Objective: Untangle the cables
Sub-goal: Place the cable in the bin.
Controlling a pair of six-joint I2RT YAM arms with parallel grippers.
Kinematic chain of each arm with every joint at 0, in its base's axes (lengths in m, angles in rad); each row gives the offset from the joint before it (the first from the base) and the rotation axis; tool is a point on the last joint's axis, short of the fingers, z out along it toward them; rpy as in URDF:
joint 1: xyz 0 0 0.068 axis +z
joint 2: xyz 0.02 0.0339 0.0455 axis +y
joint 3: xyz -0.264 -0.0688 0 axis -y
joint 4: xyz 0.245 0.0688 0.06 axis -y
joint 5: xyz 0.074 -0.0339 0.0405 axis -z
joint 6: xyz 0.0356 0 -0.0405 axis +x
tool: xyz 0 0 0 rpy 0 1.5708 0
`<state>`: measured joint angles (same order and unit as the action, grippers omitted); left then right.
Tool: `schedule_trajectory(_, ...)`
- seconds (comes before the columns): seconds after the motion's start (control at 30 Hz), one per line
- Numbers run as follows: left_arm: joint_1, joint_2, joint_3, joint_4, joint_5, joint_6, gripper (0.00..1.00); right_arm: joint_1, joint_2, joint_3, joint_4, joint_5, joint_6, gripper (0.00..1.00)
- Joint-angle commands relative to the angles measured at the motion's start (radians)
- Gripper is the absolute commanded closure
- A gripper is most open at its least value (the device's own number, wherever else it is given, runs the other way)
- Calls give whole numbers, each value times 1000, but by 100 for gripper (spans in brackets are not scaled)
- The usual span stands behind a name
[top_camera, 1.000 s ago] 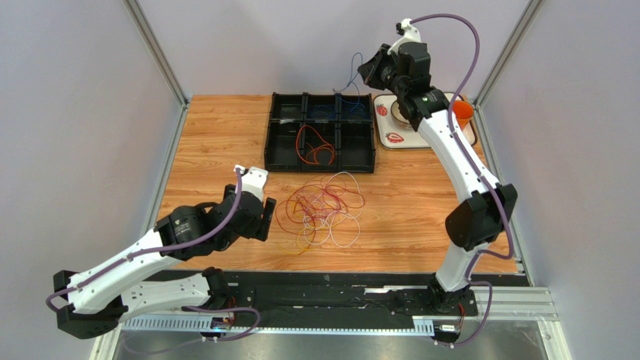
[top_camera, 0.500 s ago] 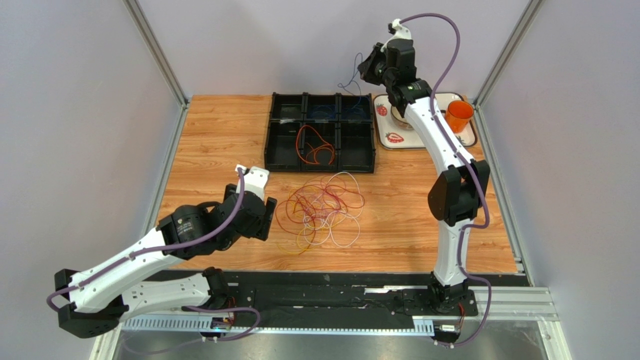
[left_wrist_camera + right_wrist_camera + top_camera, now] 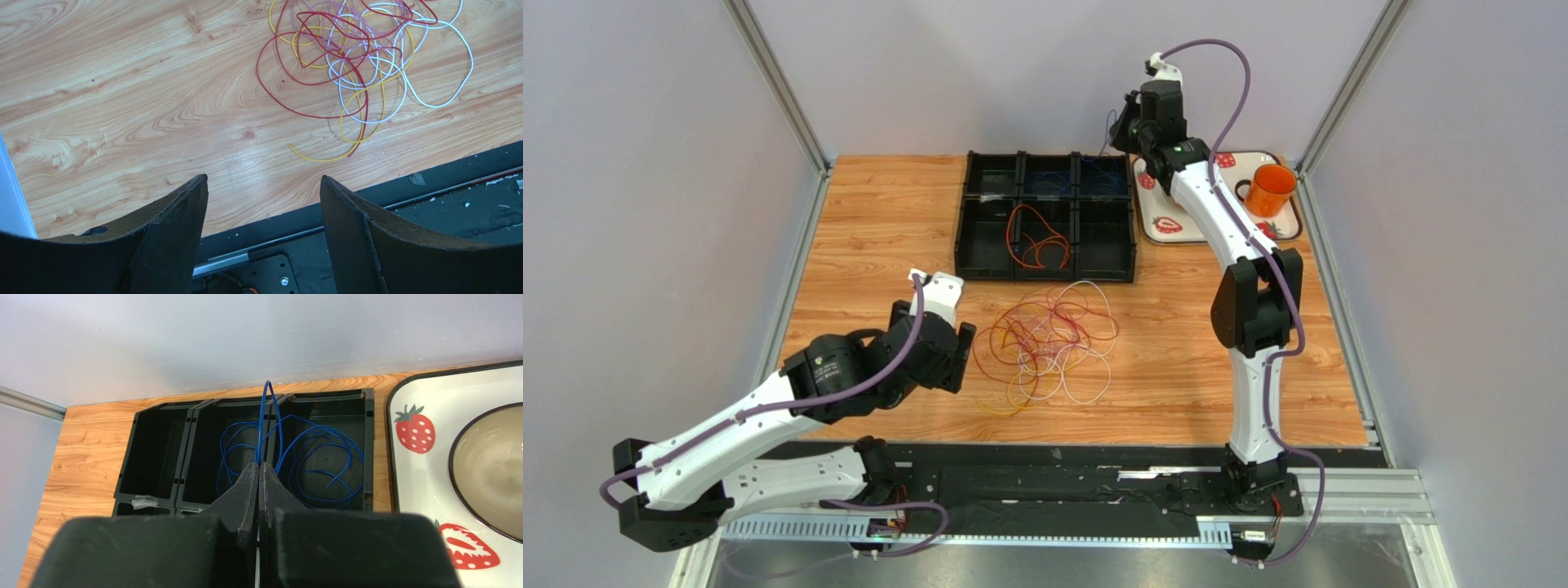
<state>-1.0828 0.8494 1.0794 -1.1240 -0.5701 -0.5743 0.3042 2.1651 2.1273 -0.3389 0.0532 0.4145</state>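
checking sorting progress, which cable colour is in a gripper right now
The blue cable: it alone is pinched in the right gripper over the black tray; the other cables lie loose.

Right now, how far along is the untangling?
Done: red-orange cables and blue cables lie in the black tray. In hand: the right gripper pinches a blue cable above it. Remaining: the tangle beside the open left gripper.
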Motion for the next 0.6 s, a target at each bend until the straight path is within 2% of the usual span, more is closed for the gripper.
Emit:
schedule_trajectory(0.0,4,5,-6,16,-14,8,25,-7,-2,0,31,65,-29,100)
schedule_trajectory(0.4,6,17,-6,13,-19,7,25,-7,56,22,-31,30,-23,99)
schedule_trajectory(0.47,4,17,-6,13,-17,7,25,-7,70,68,-83,39,-19,82)
schedule_trajectory(0.5,6,17,-6,13,-16,7,25,-10,81,78,-97,40,-16,58)
schedule_trajectory(0.57,6,17,-6,12,-19,5,25,-11,82,101,-126,53,-8,45)
